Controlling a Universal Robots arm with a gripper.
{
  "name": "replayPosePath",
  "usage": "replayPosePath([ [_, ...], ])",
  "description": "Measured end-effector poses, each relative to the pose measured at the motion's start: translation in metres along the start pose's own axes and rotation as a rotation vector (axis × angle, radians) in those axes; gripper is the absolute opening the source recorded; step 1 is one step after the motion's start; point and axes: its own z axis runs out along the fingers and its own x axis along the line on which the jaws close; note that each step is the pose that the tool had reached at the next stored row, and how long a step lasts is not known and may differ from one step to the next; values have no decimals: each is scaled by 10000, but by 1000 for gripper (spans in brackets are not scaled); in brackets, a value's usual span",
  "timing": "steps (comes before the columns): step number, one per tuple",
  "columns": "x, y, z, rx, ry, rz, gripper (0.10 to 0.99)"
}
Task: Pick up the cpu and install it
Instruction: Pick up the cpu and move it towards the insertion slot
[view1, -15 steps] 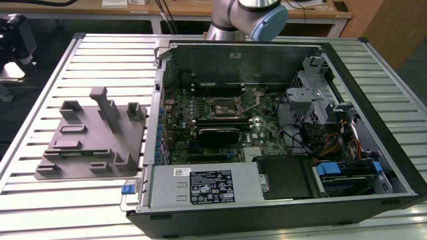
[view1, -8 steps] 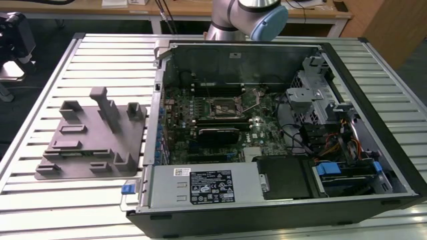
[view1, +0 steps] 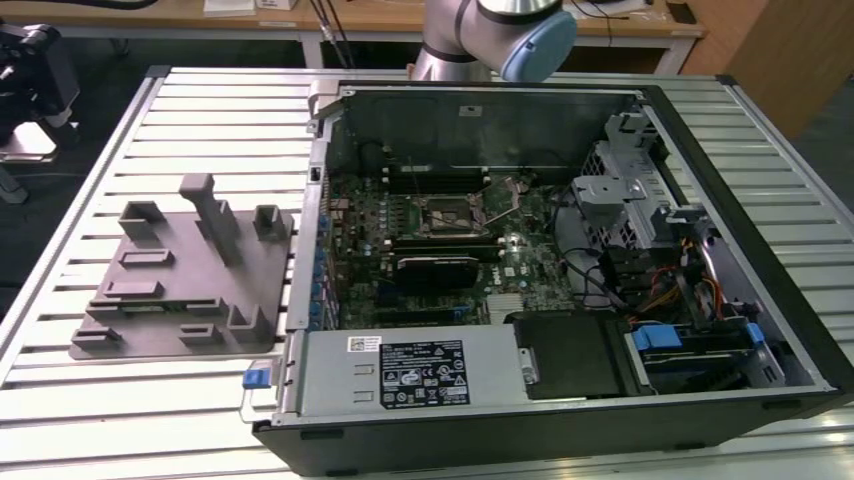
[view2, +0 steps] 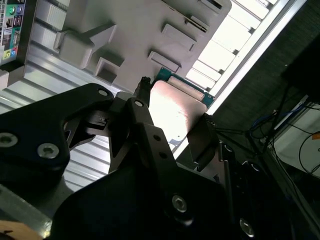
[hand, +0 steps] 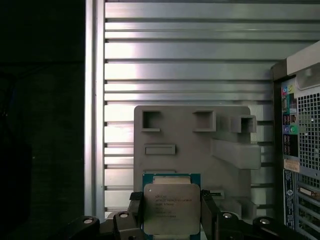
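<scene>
A slatted aluminium worktop (view1: 200, 110) carries an open computer case (view1: 534, 445), and a grey tray (view1: 187, 270) of upright blocks lies at the case's 9 o'clock in the exterior view. The arm (view1: 501, 30) shows there at 12 o'clock, a silver link and a blue-capped joint beyond the case's far wall. In both wrist views the end effector (hand: 171, 212) is gripping the cpu (hand: 171, 205) with its fingers wide apart. A black finger (hand: 136, 210) presses each opposite edge, and the silvery plate faces the first wrist camera with a green rim around it. The chip is held high up, away from the tray and its blocks. Bare slats lie beyond, and the worktop's rim gives onto dark floor. In the exterior view the socket (view1: 447, 212) sits mid-board, with a drive cage (view1: 627, 200) and cables (view1: 601, 270) crowding its 3 o'clock.
</scene>
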Motion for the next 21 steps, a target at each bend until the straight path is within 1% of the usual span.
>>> replayPosePath([
  [6, -100, 3, 2, 0, -1, 0, 541],
  [21, -401, 10, 9, 0, -1, 1, 541],
])
